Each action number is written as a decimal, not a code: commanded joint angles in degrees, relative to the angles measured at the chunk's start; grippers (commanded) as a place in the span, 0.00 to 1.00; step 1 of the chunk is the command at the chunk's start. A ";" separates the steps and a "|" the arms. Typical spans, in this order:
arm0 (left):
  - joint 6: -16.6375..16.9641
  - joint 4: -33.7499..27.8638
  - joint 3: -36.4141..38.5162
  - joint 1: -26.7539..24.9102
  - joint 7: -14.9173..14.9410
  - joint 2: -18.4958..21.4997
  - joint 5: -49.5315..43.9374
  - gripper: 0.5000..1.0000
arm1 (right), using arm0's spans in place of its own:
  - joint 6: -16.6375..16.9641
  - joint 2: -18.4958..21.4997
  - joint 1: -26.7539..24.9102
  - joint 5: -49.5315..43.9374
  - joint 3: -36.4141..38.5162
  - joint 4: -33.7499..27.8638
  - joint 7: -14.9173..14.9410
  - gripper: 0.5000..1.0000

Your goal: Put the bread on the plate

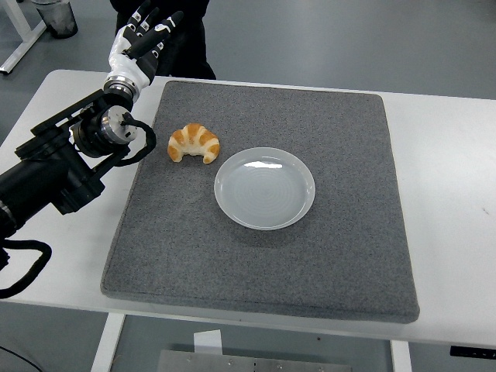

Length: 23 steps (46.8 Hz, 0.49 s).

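A golden croissant [194, 143] lies on the grey mat, just left of the white plate [264, 187] and apart from it. The plate has nothing on it. My left hand [145, 39] is raised over the table's far left corner, up and to the left of the croissant. Its fingers are spread and hold nothing. The black left arm [62, 167] comes in from the left edge. The right arm does not show.
The grey mat [263, 263] covers most of the white table [449, 194]. A dark-clothed person [182, 46] stands at the top behind the left hand. A dark bin [56, 17] sits on the floor at top left.
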 commanded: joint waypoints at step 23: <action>0.96 0.12 0.17 0.16 -0.35 -0.09 0.78 0.99 | 0.00 0.00 0.00 0.00 0.00 -0.03 0.03 0.90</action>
